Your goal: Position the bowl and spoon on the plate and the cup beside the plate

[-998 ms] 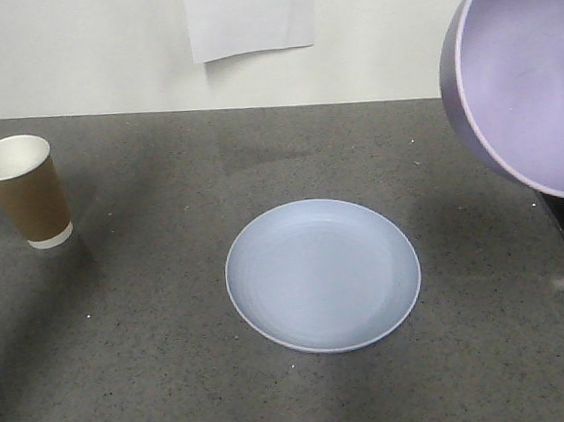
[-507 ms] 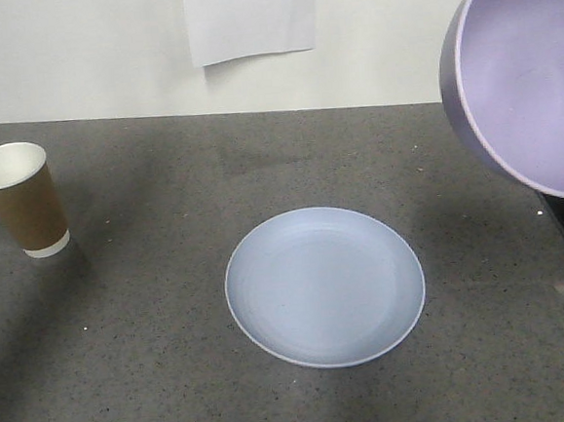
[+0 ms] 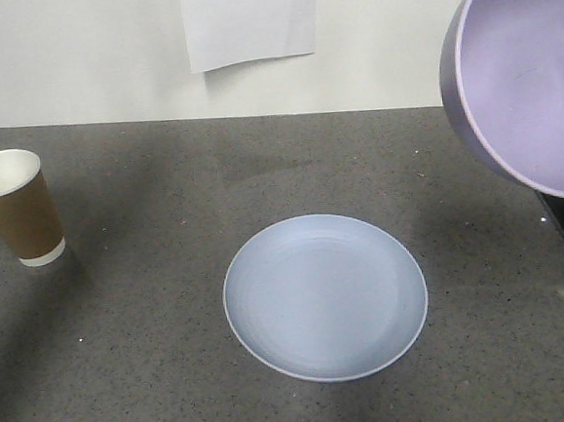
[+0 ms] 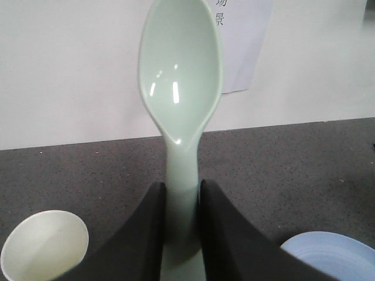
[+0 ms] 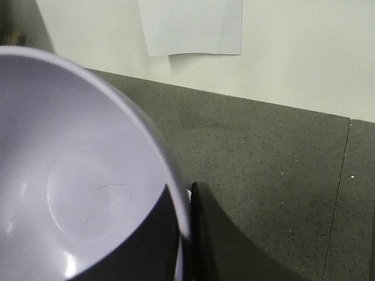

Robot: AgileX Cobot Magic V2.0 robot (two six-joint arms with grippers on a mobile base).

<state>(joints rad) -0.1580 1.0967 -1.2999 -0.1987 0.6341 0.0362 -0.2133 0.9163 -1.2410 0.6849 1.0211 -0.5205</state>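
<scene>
Change since a second ago: in the front view the cup (image 3: 15, 207) sits lower and further left, the plate (image 3: 325, 297) lower, and the paper sheet (image 3: 249, 20) on the wall a little lower; the bowl (image 3: 530, 74) keeps its place at the upper right.
Cup: upright on the grey speckled worktop (image 3: 153, 309) at far left, well apart from the plate, white inside showing.
Plate: flat on the worktop near the middle, nothing on it.
Bowl: held up off the worktop at the right edge of the front view, tilted so its glossy inside faces the camera.
Spoon (image 4: 181, 117): partly seen at the left edge of the front view; in the left wrist view, scoop at top, handle down.
Left gripper (image 4: 182, 225): dark jaws clamped on the spoon's handle; cup rim and plate edge show below, left and right.
Right gripper (image 5: 184, 234): seen only in the right wrist view, jaws pinching the bowl's rim, one inside, one outside.
Writing: printed characters on the paper sheet in the left wrist view, cut off at the top, the lower one reading 景.
</scene>
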